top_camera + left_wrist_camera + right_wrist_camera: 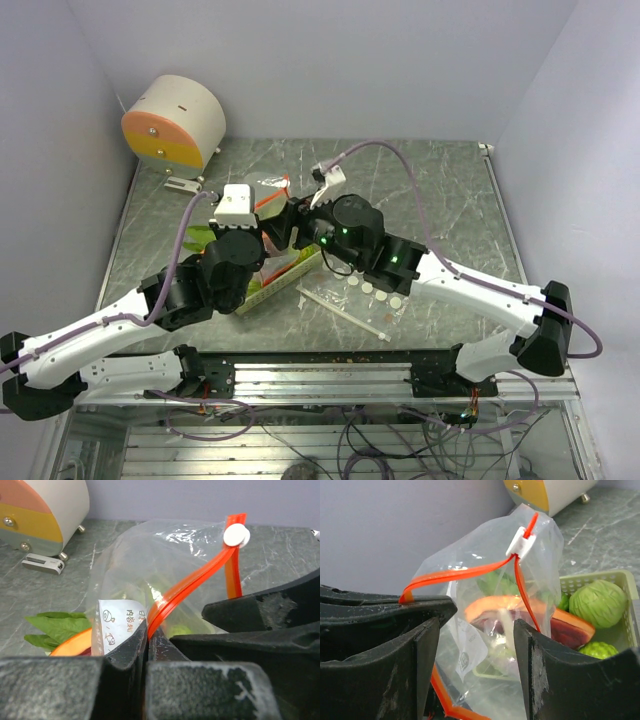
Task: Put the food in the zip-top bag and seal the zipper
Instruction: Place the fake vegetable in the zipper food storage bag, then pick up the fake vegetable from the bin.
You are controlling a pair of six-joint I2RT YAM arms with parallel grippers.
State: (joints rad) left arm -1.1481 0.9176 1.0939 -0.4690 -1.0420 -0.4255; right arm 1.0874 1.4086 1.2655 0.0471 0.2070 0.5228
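Note:
A clear zip-top bag [150, 565] with an orange zipper strip [190, 587] and a white slider [236, 536] stands over the pale-green basket [600, 577]. My left gripper [147, 632] is shut on the zipper strip near its end. My right gripper [475, 665] is open, its fingers either side of the bag [485, 645]; the slider [521, 542] is above it. Two bumpy green balls [597, 602] lie in the basket. A red-orange piece [570, 630] shows partly through the bag. Its end [72, 642] and some green leaves [55, 625] lie at the left. In the top view both grippers [268, 240] [297, 228] meet at the bag [262, 190].
A round cream and orange device [172, 122] stands at the back left, with a small white clip [183, 184] in front of it. A clear plastic sheet with white discs [370, 295] lies in front of the right arm. Walls enclose the table on three sides.

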